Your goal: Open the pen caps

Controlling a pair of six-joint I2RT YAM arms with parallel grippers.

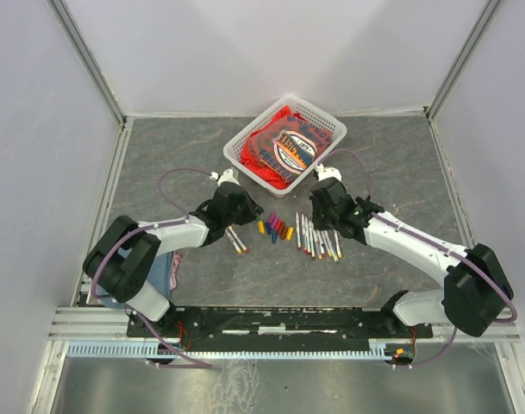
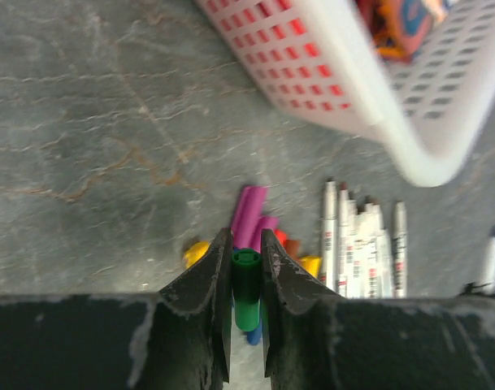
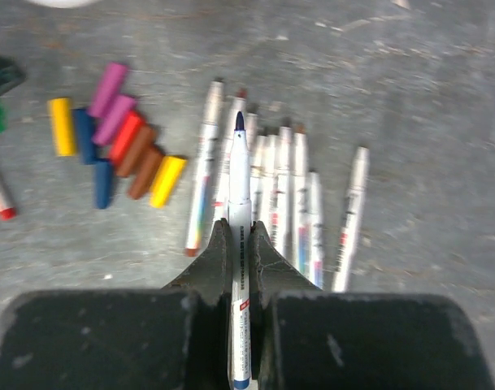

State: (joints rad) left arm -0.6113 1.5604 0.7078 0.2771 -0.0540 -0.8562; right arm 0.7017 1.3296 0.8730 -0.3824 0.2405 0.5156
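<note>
the left gripper (image 2: 246, 242) is clamping a green cap (image 2: 246, 286) between nearly closed jaws, hovering over the left edge of the loose pen caps (image 3: 121, 154) on the table (image 2: 84, 146). the right gripper (image 3: 240, 231) is pinching a bare blue-tipped pen (image 3: 240, 175), jaws almost closed, above the row of uncapped pens (image 3: 289, 203). doing this well is meaning lowering each piece beside its own group before releasing, so nothing is rolling.

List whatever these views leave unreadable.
- Left wrist: short green plastic cap, lower end hidden between the left jaws.
- Left wrist: white perforated plastic basket, blurred, cut by the top edge.
- Top external: small coloured plastic caps, too small to count.
- Right wrist: thin white pen barrel, its print blurred.
</note>
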